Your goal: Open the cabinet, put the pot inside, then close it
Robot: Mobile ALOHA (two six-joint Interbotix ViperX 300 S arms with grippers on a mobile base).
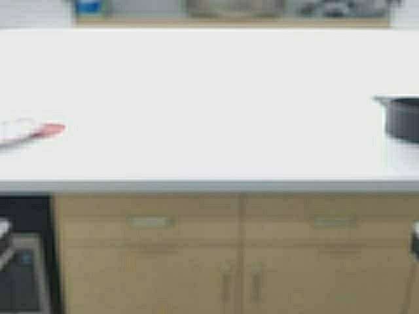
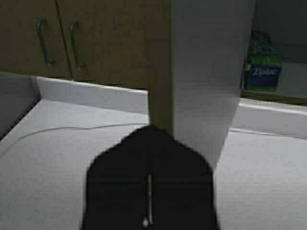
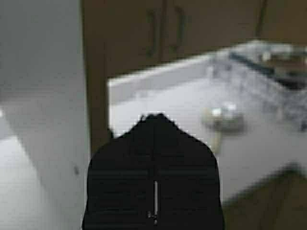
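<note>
The cabinet's tan bottom edge (image 1: 229,23) runs along the top of the high view, and both doors stand open. In the left wrist view my left gripper (image 2: 152,128) is shut, its tip against the tan edge of a door (image 2: 160,72) with a pale grey inner face. In the right wrist view my right gripper (image 3: 154,117) is shut, beside the tan edge of the other door (image 3: 93,96). A blurred wide greyish shape (image 1: 236,6) sits inside the cabinet. A dark grey pot (image 1: 402,118) stands on the counter, cut off at the right. I cannot tell which pot it is.
A white counter (image 1: 209,111) spans the high view, above tan drawers and a base cabinet (image 1: 236,281). A red and white utensil (image 1: 29,131) lies at the left. A Ziploc box (image 2: 261,72) stands in the cabinet. A pale object (image 3: 223,117) and a rack (image 3: 273,62) are on the counter.
</note>
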